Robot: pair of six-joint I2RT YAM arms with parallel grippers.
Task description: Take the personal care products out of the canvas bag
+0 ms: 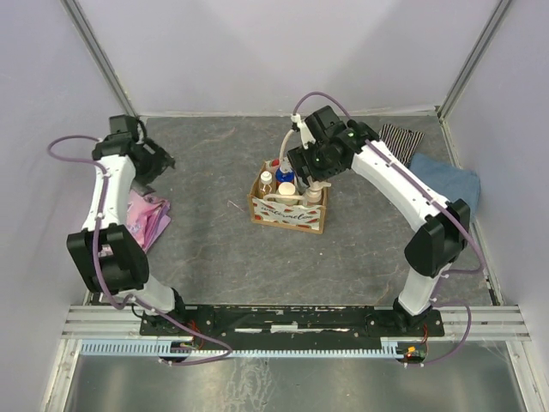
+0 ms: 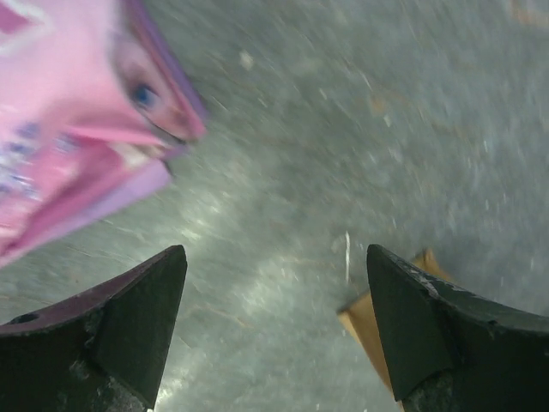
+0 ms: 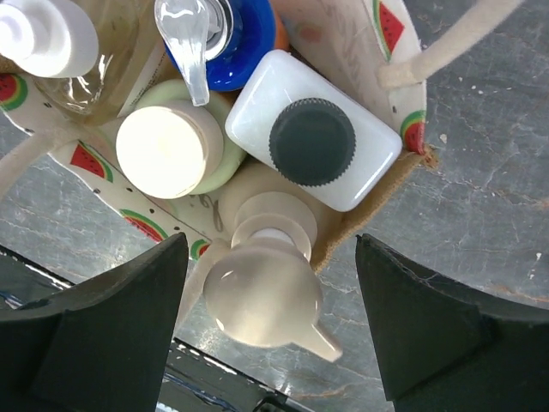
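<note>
"Right wrist view: why does the right gripper (image 3: 270, 257) hang over the canvas bag (image 3: 390, 51)?"
"The bag sits open-topped directly beneath it, with the bottles packed upright so their tops can be reached. The jaws stand wide, holding nothing, on either side of the beige pump bottle (image 3: 262, 296)."
"Which way does that bottle point?"
"Its long axis runs straight up at the hand, and the spout angles toward one finger."
"And the left gripper (image 2: 274, 292)?"
"Wide open, empty, over the table (image 2: 386, 129). A pink cloth (image 2: 69, 129) lies beyond one finger."
</note>
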